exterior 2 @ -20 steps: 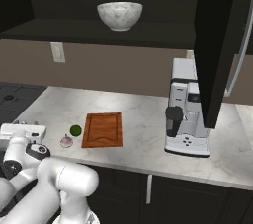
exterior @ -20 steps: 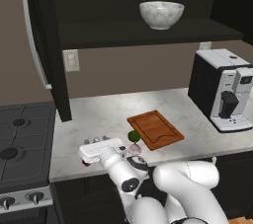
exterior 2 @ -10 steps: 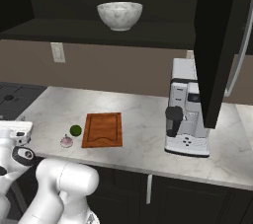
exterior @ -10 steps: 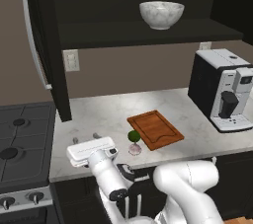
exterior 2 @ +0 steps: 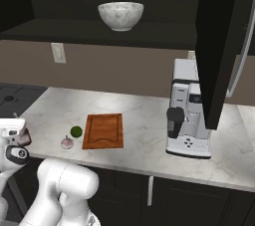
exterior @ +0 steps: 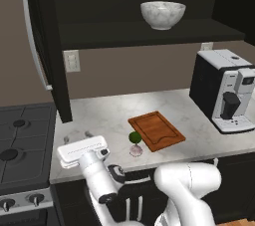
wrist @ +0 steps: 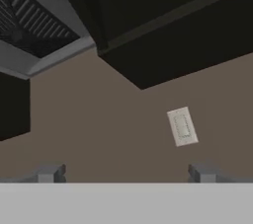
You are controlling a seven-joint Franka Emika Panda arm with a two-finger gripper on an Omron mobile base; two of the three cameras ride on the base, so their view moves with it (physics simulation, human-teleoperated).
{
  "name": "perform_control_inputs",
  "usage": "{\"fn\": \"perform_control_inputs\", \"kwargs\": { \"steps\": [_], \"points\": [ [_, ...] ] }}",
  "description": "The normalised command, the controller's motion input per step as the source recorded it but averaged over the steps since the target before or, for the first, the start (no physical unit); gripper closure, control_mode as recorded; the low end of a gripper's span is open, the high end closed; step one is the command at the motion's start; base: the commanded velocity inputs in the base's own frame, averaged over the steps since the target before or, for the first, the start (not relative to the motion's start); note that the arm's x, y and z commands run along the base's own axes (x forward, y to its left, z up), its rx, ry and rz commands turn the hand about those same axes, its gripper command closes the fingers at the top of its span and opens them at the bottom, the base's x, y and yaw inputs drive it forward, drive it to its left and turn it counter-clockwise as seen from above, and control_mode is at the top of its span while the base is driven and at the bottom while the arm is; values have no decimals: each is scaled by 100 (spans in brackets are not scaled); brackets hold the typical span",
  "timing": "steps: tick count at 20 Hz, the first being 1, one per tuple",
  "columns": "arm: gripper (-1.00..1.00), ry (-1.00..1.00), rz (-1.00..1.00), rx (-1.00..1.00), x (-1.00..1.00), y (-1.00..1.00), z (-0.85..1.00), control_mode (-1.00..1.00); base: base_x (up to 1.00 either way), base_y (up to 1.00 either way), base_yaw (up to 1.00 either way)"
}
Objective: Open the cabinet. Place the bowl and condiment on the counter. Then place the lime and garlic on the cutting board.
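The cabinet [exterior: 129,1] stands open, its left door [exterior: 37,41] swung out. On its shelf sits the white marbled bowl [exterior: 163,14] [exterior 2: 121,15]. The condiment is on the counter, partly hidden behind my gripper. Down on the counter [exterior: 104,115], the lime [exterior: 134,137] [exterior 2: 76,131] and the garlic [exterior: 135,150] [exterior 2: 66,143] lie just left of the cutting board [exterior: 156,130] [exterior 2: 103,130]. My gripper [exterior: 82,149] [exterior 2: 12,127] hangs low at the counter's front edge, left of the garlic. In the hand view my gripper [wrist: 126,173] is open, its fingertips [wrist: 49,172] wide apart with nothing between them.
A coffee machine [exterior: 224,95] [exterior 2: 187,120] stands right of the board. The black stove [exterior: 20,150] borders the counter on the left. The right cabinet door [exterior 2: 219,46] hangs open over the coffee machine. The hand view faces the wall outlet [wrist: 182,126] and the range hood [wrist: 29,25].
My hand has slid left along the counter's front edge, away from the garlic and lime, and has risen slightly. Bowl, lime, garlic and board have not moved.
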Motion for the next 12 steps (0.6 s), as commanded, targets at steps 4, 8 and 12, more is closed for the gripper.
{"fn": "perform_control_inputs", "kwargs": {
  "steps": [4, 8, 12],
  "points": [
    [-100, -6, 0, 2, -33, -1, 38, -100, 0, 0, 0],
    [-100, -6, 0, 6, -51, 0, 79, -100, 0, 0, 0],
    [-100, -5, 0, 8, -64, -1, 100, -100, 0, 0, 0]
  ]
}}
